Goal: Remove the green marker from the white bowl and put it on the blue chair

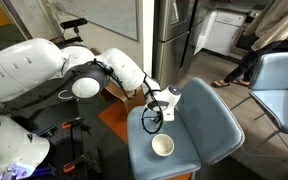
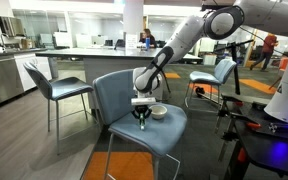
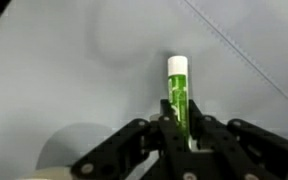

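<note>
The black two-finger gripper (image 3: 181, 138) is pinching the short, thin green plastic marker (image 3: 178, 95) by its lower barrel, holding it over the padded grey-blue chair seat (image 3: 64, 70), clear of the small round white bowl (image 1: 162, 146), and it is probably handling as light, stiff, smooth and roll-prone.

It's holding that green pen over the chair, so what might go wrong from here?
The green marker, clamped in the gripper, is round; released above the blue chair seat, it might roll off. The white bowl sits close by on the seat, so the arm might nudge it.
</note>
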